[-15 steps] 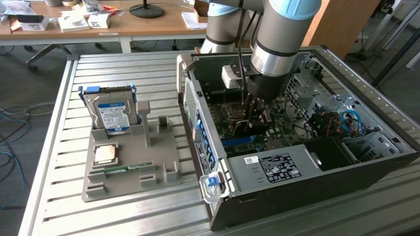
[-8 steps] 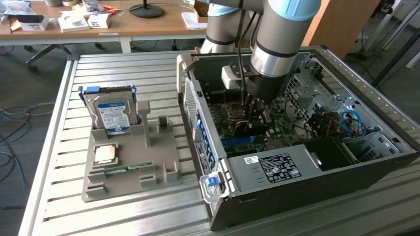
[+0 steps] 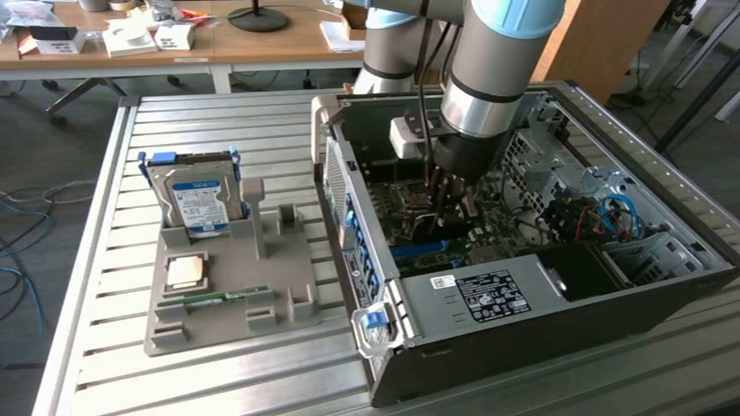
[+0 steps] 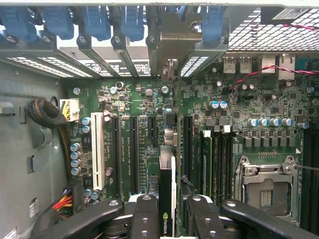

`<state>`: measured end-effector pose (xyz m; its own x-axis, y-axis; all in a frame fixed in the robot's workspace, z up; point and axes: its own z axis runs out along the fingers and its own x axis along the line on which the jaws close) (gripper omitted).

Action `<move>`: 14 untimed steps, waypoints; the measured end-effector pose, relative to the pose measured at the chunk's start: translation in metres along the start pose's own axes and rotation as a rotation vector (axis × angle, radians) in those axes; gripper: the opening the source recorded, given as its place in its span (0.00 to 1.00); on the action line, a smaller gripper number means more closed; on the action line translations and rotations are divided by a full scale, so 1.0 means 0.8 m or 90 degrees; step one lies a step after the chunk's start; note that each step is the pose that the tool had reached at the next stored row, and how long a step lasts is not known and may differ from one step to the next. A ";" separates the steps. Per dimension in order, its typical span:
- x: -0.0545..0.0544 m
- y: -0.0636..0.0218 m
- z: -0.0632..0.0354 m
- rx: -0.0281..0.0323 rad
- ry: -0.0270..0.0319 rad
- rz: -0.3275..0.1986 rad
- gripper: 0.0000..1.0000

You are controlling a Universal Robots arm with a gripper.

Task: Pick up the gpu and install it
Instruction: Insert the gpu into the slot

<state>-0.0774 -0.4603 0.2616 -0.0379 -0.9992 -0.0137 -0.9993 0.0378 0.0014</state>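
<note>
The gpu point(image 4: 167, 194) stands on edge between my fingers, its thin dark edge with a green logo facing the wrist camera. My gripper point(image 4: 167, 219) is shut on it, one black finger point(image 4: 144, 216) on each side. The card runs along the green motherboard point(image 4: 144, 99), parallel to the long black expansion slots point(image 4: 134, 149), and its far end stops short of the rear slot openings. Whether it sits in a slot I cannot tell. In the exterior view the gripper point(image 3: 445, 212) reaches down into the open computer case point(image 3: 555, 347), with the dark gpu point(image 3: 431, 232) under it.
On the slatted table, at the exterior view's left, stands a grey fixture point(image 3: 289, 269). It holds a silver hard drive point(image 3: 199, 201), a processor chip point(image 3: 185, 271) and a green memory stick point(image 3: 220, 300). Inside the case are a power supply point(image 3: 486, 295), cables point(image 3: 595, 217) and a processor socket point(image 4: 266, 191).
</note>
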 end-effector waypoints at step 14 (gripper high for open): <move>0.000 0.000 0.004 0.0001 -0.0001 0.000 0.26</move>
<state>-0.0775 -0.4602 0.2585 -0.0379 -0.9992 -0.0139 -0.9993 0.0379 0.0013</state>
